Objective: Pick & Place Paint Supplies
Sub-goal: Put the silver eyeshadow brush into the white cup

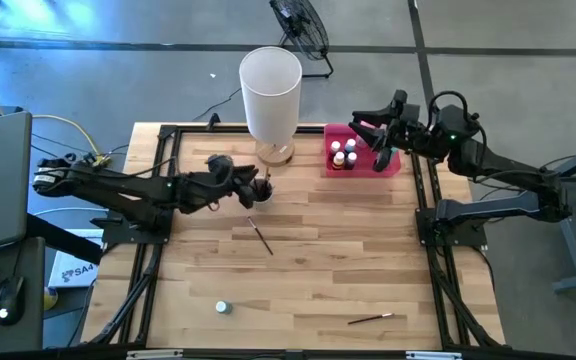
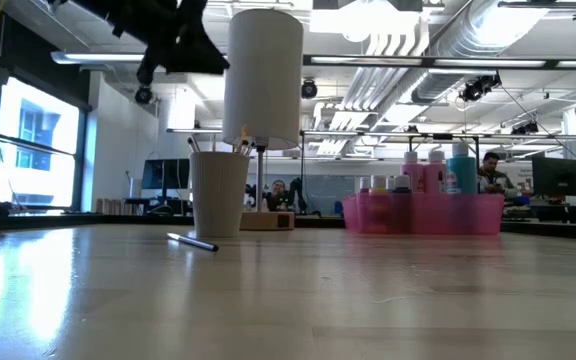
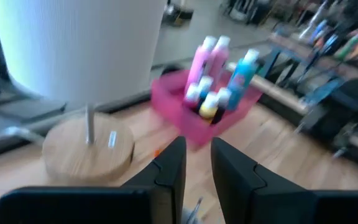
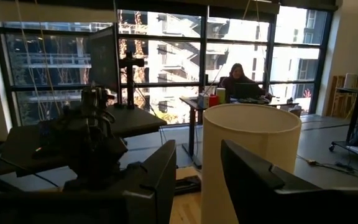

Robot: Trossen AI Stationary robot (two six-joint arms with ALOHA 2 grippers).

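Directly beneath my left pincer, whose fingers stand slightly spread and empty, sits the cup collecting paintbrushes, while a loose paintbrush lies just beyond on the worktop and my right pincer, gripping nothing, hovers over the pink tray.

Grey floor with a black fan, tall windows, exposed ceiling ducts.

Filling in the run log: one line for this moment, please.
left gripper: open, over cup | right gripper: open, above pink tray | brushes loose on table
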